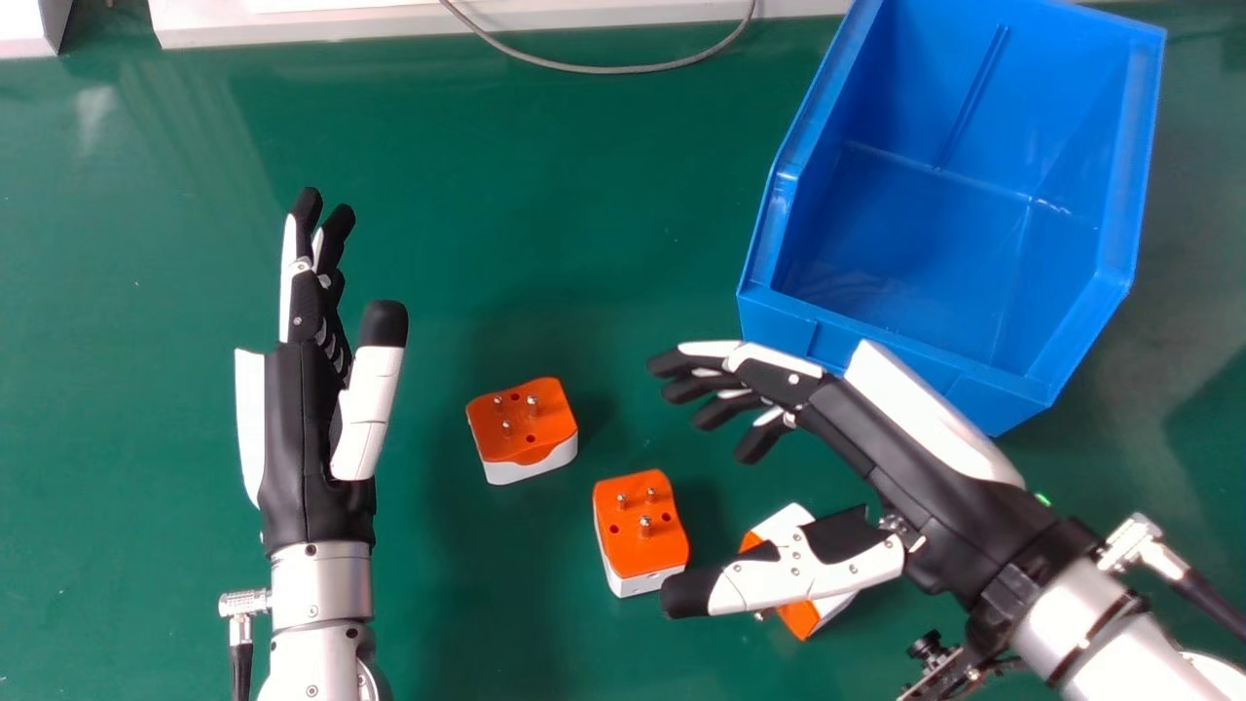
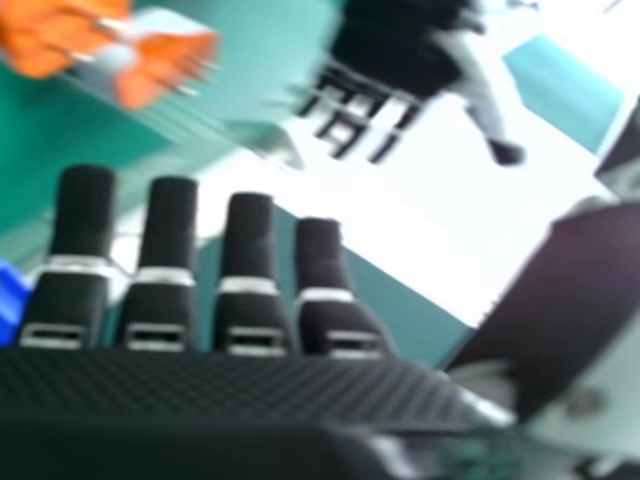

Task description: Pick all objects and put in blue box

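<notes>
Green surface (image 1: 545, 214) spreads under our hands, with a grey cable (image 1: 604, 70) looping over its far edge. The blue box (image 1: 769, 321) stands at the far right, its open top towards us.

We see three orange-and-white blocks with metal pins, all lying on the surface outside the box, so as far as we can tell none is delivered and the whole job is left. The left block (image 1: 516, 443) sits between our hands, pins up. The middle block (image 1: 638, 535) lies just nearer and to its right, also pins up. The right block (image 1: 800, 620) is tilted onto a side and partly hidden behind our right thumb; we cannot tell whether the thumb touches it.

Our right hand (image 1: 934, 497) is wide open over the near right, its fingers gently bent and the thumb well apart from them, with no block in its grasp. Our left hand (image 1: 307, 438) is open too, fingers extended, holding nothing, well to the left of the blocks.

We judge that we are at the first pick. Each block then needs gripping, lifting over the box's near wall and letting go inside.
</notes>
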Controlling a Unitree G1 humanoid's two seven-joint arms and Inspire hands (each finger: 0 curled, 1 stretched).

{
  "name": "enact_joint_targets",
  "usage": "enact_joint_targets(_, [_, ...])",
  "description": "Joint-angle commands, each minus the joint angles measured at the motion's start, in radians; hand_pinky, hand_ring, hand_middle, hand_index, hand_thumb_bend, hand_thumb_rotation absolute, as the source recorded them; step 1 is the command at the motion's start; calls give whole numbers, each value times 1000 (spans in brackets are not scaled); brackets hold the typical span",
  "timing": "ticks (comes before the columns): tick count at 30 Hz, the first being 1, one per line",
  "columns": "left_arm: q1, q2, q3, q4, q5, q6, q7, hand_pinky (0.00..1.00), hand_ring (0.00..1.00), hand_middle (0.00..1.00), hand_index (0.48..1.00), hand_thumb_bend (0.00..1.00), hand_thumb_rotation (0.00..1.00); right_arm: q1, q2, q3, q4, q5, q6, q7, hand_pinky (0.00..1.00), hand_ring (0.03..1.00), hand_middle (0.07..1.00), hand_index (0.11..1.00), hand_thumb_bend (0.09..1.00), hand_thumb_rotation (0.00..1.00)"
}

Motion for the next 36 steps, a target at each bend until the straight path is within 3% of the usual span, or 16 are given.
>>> enact_joint_targets(1, [5, -4, -3, -17, 2, -19, 3, 1000, 982, 950, 967, 869, 878, 1, 12, -17, 5, 33, -48, -22, 554, 690, 751, 784, 805, 399])
enact_joint_targets(6, [5, -4, -1, -16, 0, -20, 2, 1000, 979, 949, 967, 872, 877, 4, 1, -14, 5, -21, -55, -43, 554, 688, 747, 776, 792, 379])
enact_joint_targets(8, [4, -3, -1, -15, -1, -20, 0, 1000, 979, 949, 968, 871, 877, 9, -15, -7, -24, -72, -12, -33, 569, 701, 754, 775, 799, 392])
enact_joint_targets(16, [2, 0, -1, -14, 5, -20, 6, 1000, 977, 946, 966, 880, 883, 34, -29, 65, -238, -463, 353, 102, 622, 765, 813, 798, 855, 479])
enact_joint_targets(21, [-1, -2, 1, -11, -1, -20, 0, 1000, 975, 944, 964, 880, 886, 17, 3, 124, -294, -647, 508, 207, 658, 812, 852, 820, 891, 474])
enact_joint_targets(28, [-4, -3, 1, -13, 0, -16, 1, 1000, 972, 943, 962, 885, 888, -7, 46, 157, -315, -758, 618, 316, 739, 909, 928, 869, 955, 417])
enact_joint_targets(32, [-10, -5, 0, -10, -6, -21, -8, 1000, 974, 945, 963, 886, 887, -17, 63, 161, -316, -780, 644, 351, 768, 950, 962, 890, 982, 386])
enact_joint_targets(36, [-15, -2, 0, -5, 4, -23, 3, 1000, 975, 946, 964, 882, 887, -36, 80, 177, -309, -823, 673, 399, 770, 969, 977, 899, 996, 346])
